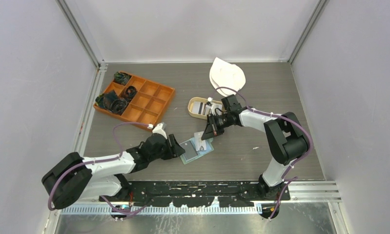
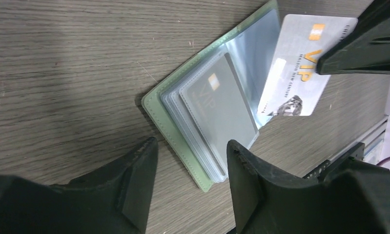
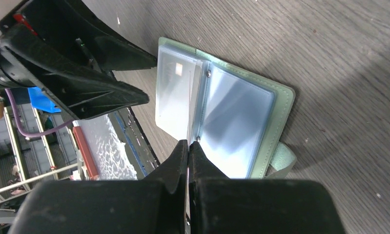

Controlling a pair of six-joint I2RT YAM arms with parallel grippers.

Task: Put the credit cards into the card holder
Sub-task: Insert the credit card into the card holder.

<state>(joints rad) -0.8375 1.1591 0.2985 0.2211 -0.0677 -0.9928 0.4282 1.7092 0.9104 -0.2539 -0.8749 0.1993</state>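
Observation:
The sage-green card holder lies open on the table, its clear sleeves showing. One grey credit card sits in a sleeve of the left stack. My right gripper is shut on a pale VIP credit card, held tilted just above the holder's right half. My left gripper is open at the holder's left edge, its jaws apart on either side of the near corner and touching nothing.
An orange compartment box with dark cord bundles stands at the back left. A tan oval tray holding more cards sits behind the right gripper, with a white object beyond it. A metal rail runs along the near edge.

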